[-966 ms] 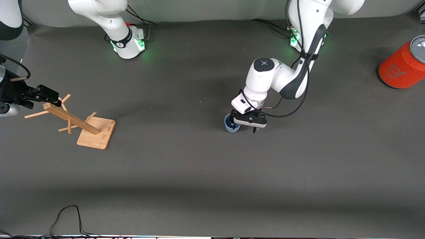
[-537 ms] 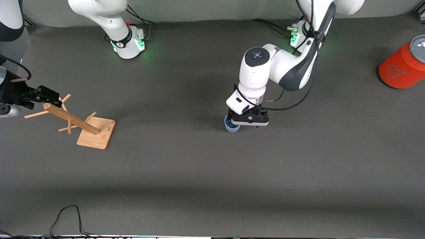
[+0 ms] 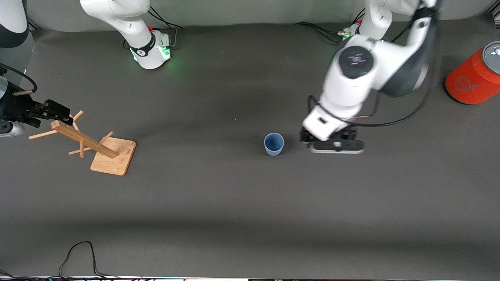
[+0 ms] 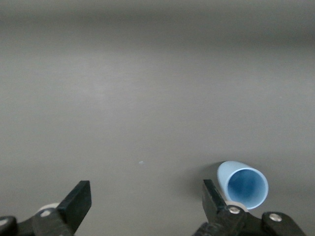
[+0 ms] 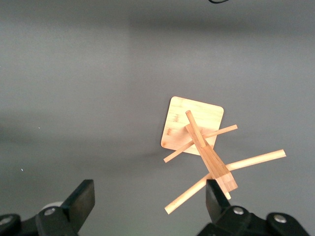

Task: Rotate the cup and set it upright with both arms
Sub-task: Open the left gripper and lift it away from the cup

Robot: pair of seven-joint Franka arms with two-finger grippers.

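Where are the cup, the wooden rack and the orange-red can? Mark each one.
cup (image 3: 274,143), front view, inside its open mouth.
wooden rack (image 3: 113,156), front view, on its flat base.
orange-red can (image 3: 470,80), front view, on its side wall.

The front view looks steeply down from high across the table (image 3: 218,203), facing both robot bases along its top edge, and takes in the whole surface. The left wrist view looks down from close above the table, past the left gripper (image 4: 145,204), and shares the cup (image 4: 243,184) (image 3: 274,144) with the front view. The right wrist view looks down past the right gripper (image 5: 149,201) and shares the wooden rack (image 5: 199,145) (image 3: 95,144).
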